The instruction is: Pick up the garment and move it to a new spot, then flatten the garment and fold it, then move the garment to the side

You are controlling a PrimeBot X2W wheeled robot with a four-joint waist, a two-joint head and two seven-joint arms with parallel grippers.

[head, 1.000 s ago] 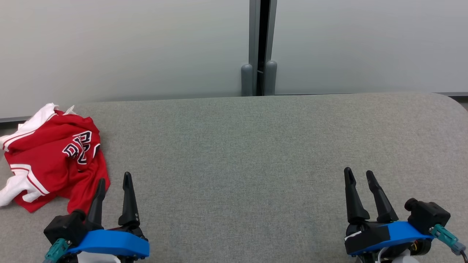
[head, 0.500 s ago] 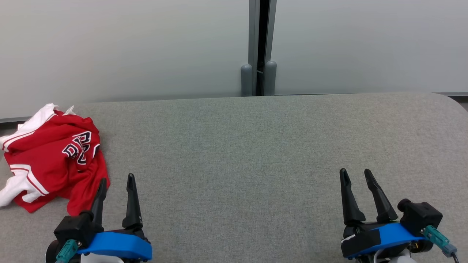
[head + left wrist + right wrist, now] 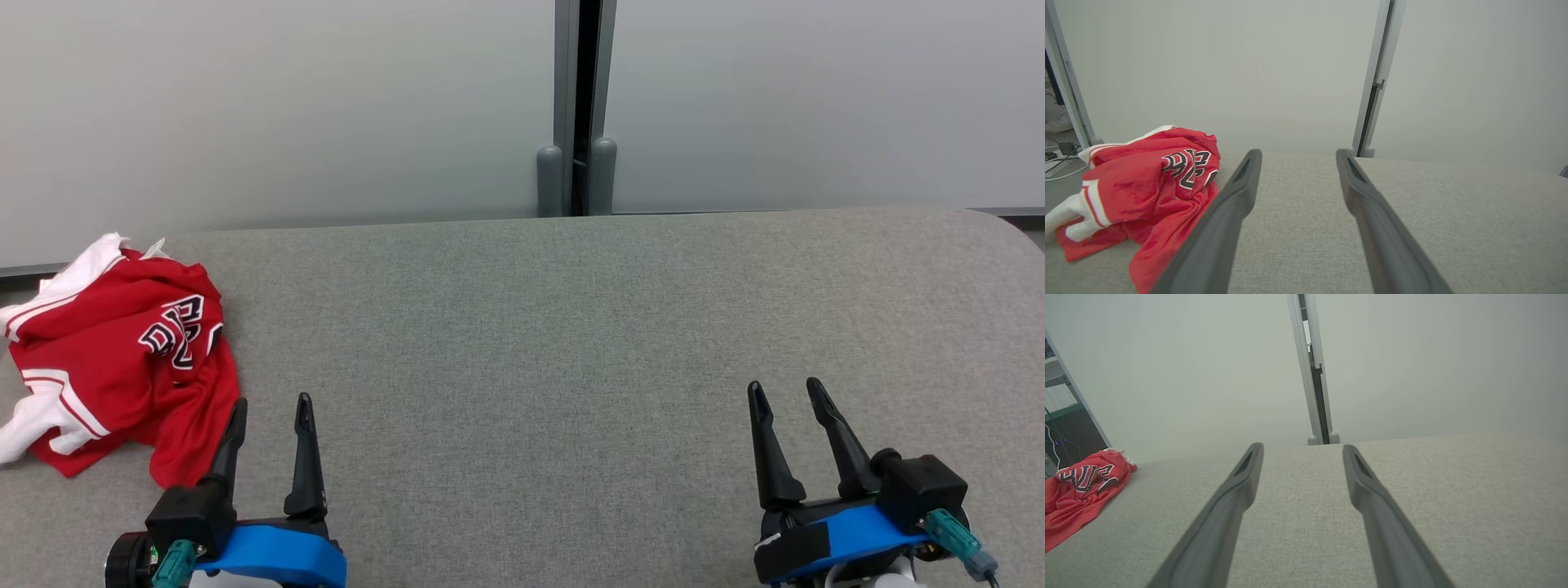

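A big flat soft grey cloth-covered top (image 3: 531, 327) is stretching from side to side in the head view. Behind it, a pale grey smooth wall (image 3: 286, 106) is standing up tall. A thin grey metal post (image 3: 578, 98) is splitting the wall into two panels.

The red and white crumpled sports shirt with dark letters (image 3: 114, 359) is lying in a heap at the far left of the grey top, close to its back edge. White sleeve bits are sticking out at its left side.

The left gripper with two long dark fingers and a blue base (image 3: 271, 402) is sitting at the lower left, just beside the shirt's near right corner. Its finger is not touching the red cloth. Its jaws are standing wide apart and are holding nothing.

The right gripper with the same dark fingers and blue base (image 3: 782, 385) is sitting at the lower right, well apart from the shirt, over bare grey cloth. Its jaws are also gaping wide, with nothing between them.
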